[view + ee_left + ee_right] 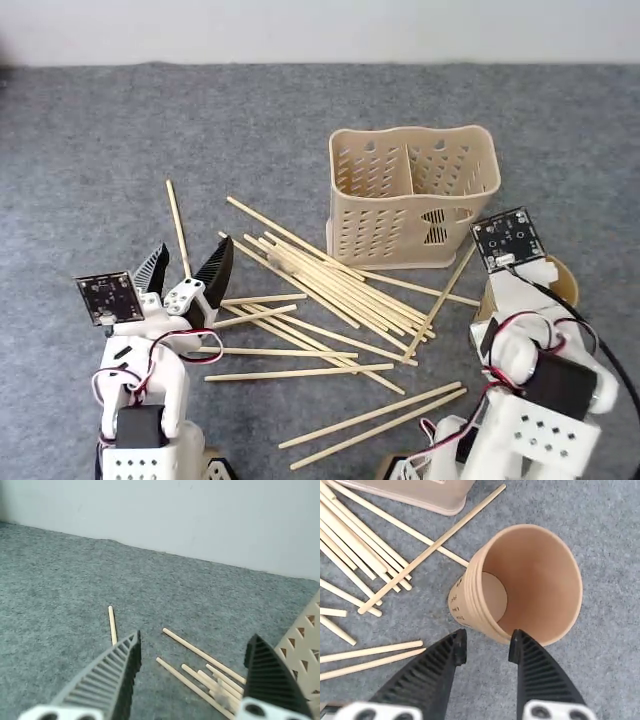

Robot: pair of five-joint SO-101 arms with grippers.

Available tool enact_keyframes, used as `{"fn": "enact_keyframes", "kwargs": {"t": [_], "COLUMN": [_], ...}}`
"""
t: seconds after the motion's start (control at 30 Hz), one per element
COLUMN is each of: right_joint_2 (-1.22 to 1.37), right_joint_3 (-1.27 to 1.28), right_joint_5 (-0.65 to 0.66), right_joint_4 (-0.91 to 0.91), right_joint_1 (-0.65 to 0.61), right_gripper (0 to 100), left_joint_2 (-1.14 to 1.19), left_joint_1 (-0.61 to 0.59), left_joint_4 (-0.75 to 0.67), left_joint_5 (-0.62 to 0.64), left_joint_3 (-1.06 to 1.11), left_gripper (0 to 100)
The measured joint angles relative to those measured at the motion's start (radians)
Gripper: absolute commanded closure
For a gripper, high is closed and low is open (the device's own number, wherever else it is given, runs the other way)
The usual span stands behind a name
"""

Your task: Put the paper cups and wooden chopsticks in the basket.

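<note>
From the high view, the left gripper (196, 246) has its fingers spread wide and holds nothing. One pale round wooden chopstick (179, 232) runs out between its fingers. The loose heap of wooden chopsticks (330, 290) lies just off to its inner side on the grey felt-like surface (100, 140), and the beige perforated plastic basket (413, 195) stands upright beyond the heap. The nested stack of tan paper cups (563, 277) sits right under the right arm's wrist, near the basket.

In the left wrist view, the left gripper (195, 639) is open. The single chopstick (112, 625) lies ahead of one finger, and more chopsticks (200, 672) lie ahead between the fingers.

In the right wrist view, the right gripper (488, 635) is parted and empty. The near rim of the paper cup (530, 580) stack is directly in front of its fingertips, with the stack's mouth facing the camera. I cannot tell whether they touch.

The cups are probably very light, with thin walls that would buckle under a hard squeeze. Their rolled rims look like the stiffest place to pinch, with one finger inside and one outside. The chopsticks are likely stiff, light, smooth and prone to rolling. A hold near the middle of one should keep it level, and those lying crossed in the heap may drag their neighbours along.
</note>
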Motion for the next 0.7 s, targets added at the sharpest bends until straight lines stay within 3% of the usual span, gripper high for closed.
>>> {"fn": "enact_keyframes", "kwargs": {"t": [0.47,0.7], "right_joint_2": [-0.046,-0.031], "right_joint_3": [-0.017,0.144], "right_joint_5": [0.0,0.008], "right_joint_4": [0.025,-0.005], "right_joint_1": [-0.052,-0.072], "right_gripper": [85.1,86.2], "left_joint_2": [0.0,0.0], "left_joint_1": [0.0,0.0], "left_joint_4": [0.0,0.0], "left_joint_5": [0.0,0.0], "left_joint_3": [0.0,0.0], "left_gripper": [68,68]}}
